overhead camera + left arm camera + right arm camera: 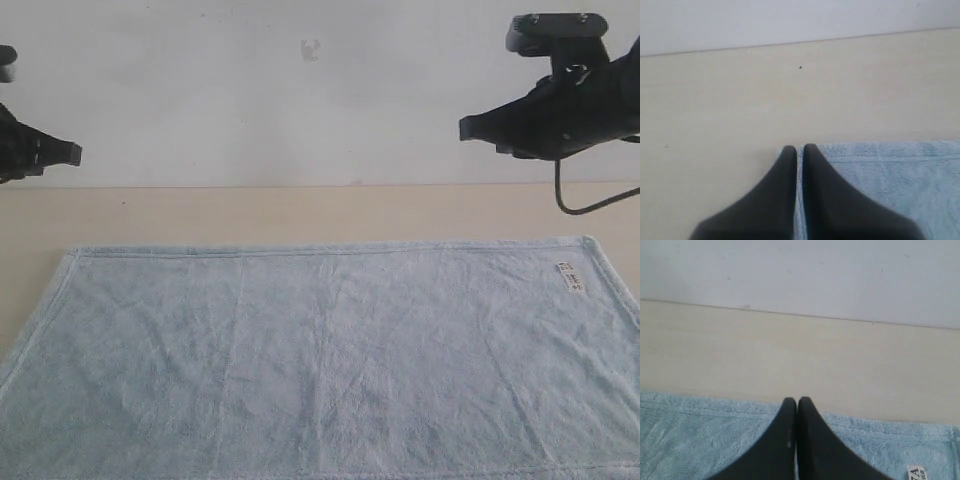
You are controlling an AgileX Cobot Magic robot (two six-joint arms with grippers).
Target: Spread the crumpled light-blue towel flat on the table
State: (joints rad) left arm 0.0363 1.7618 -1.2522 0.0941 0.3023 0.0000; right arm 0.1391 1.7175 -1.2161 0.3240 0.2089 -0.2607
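The light-blue towel (pixel 330 360) lies spread flat on the beige table (pixel 200 215), with its white label (pixel 570 277) near the far right corner. My left gripper (pixel 72 153) hangs in the air above and beyond the towel's far left corner, jaws shut and empty. In the left wrist view, the left gripper (pixel 798 149) shows over the towel (pixel 900 170) at its corner. My right gripper (pixel 466 128) is raised high at the upper right, shut and empty. In the right wrist view, the right gripper (pixel 797 401) sits over the far hem of the towel (pixel 700 435), with the label (pixel 916 473) close by.
A white wall (pixel 300 100) rises right behind the table's far edge. A strip of bare table (pixel 790 355) runs between the wall and the towel's far hem. A black cable (pixel 575 205) droops from the right arm in a loop.
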